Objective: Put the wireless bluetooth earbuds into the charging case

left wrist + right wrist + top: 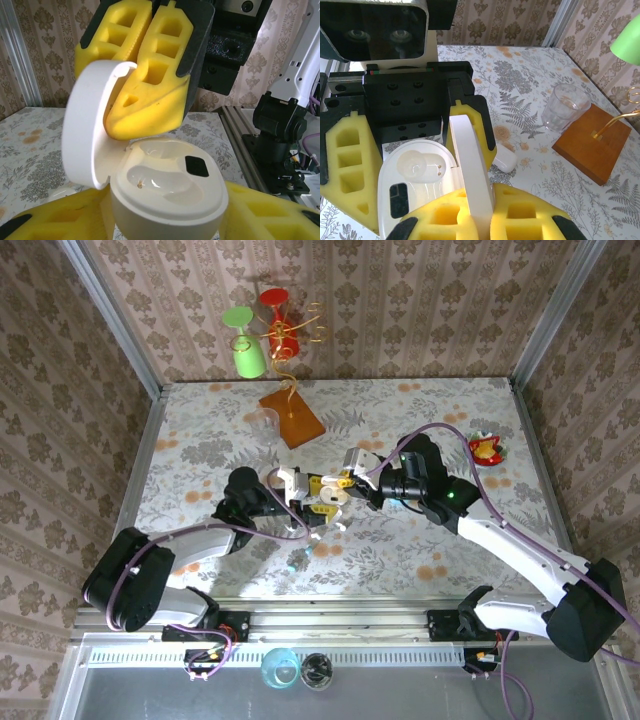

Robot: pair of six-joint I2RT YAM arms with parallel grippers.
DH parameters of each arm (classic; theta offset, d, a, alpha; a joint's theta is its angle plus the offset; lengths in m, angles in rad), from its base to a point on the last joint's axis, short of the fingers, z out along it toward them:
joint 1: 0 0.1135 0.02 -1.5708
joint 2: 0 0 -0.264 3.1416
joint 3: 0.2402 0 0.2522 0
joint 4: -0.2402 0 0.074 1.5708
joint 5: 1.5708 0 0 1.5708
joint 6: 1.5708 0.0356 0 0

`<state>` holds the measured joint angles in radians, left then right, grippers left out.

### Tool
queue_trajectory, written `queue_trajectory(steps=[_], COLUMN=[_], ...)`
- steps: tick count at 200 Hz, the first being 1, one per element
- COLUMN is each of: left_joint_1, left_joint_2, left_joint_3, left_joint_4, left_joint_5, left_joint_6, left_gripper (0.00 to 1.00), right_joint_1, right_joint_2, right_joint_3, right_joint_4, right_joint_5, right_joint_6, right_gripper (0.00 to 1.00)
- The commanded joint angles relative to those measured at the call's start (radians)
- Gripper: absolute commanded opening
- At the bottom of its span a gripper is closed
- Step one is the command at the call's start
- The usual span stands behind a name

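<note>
Patterned wallpaper all round, and a flowery tabletop (200, 440) below. Both arms meet at its middle. The charging case (170, 200) is up off the cloth between them, hinged wide. Its moulded sockets face up with a gold contact glinting in one.

The right gripper (145, 75) has its yellow foam jaws pressed together on the lid (92, 125), pinching it upright. The left gripper (318, 500) comes from the other side. Its fingers (270, 215) sit either side of the case's round base, partly spread. Whether they are squeezing it or only flanking it, I cannot tell.

One earbud (505, 159), a small white piece, lies flat on the cloth just beside the left gripper, on the side towards the far edge. Beyond it a clear glass (565, 107) stands upright, just beside a wooden block (592, 142) carrying a gold wire stand. A green glass (245, 345) and a red glass (280, 325) hang from that stand near the far edge. Over by the right edge sits a small red-and-yellow object (487, 448), too small to make out.
</note>
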<state>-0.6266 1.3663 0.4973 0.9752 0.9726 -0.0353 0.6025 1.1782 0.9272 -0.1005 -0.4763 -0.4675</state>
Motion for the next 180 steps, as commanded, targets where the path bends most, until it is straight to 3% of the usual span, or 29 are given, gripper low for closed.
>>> queue_trajectory(steps=[1,55,90,122,130,157,180], left_joint_1=[0.007,0.008,0.010,0.011,0.014,0.033,0.064], left_joint_2=[0.009,0.011,0.011,0.012,0.013,0.017,0.026], left_joint_3=[0.015,0.015,0.008,-0.004,-0.006,-0.031,-0.051], left_joint_4=[0.040,0.045,0.047,0.068,0.073,0.107,0.147], left_joint_5=[0.022,0.029,0.027,0.024,0.018,-0.024,-0.032], left_joint_6=[-0.026,-0.037,-0.037,-0.042,-0.042,-0.052,-0.084], left_gripper=[0.53,0.51,0.35,0.32,0.32,0.31,0.31], right_joint_1=[0.010,0.014,0.014,0.014,0.014,0.013,0.009], right_joint_2=[0.005,0.014,0.009,-0.002,-0.006,-0.037,-0.085], right_joint_3=[0.000,0.004,0.005,0.000,0.000,-0.011,-0.021], right_joint_4=[0.030,0.032,0.037,0.045,0.048,0.082,0.100], right_joint_5=[0.015,0.016,0.014,0.008,0.008,-0.009,-0.046], right_joint_6=[0.010,0.010,0.015,0.031,0.042,0.090,0.137], right_gripper=[0.00,0.00,0.00,0.00,0.09,0.60,0.75])
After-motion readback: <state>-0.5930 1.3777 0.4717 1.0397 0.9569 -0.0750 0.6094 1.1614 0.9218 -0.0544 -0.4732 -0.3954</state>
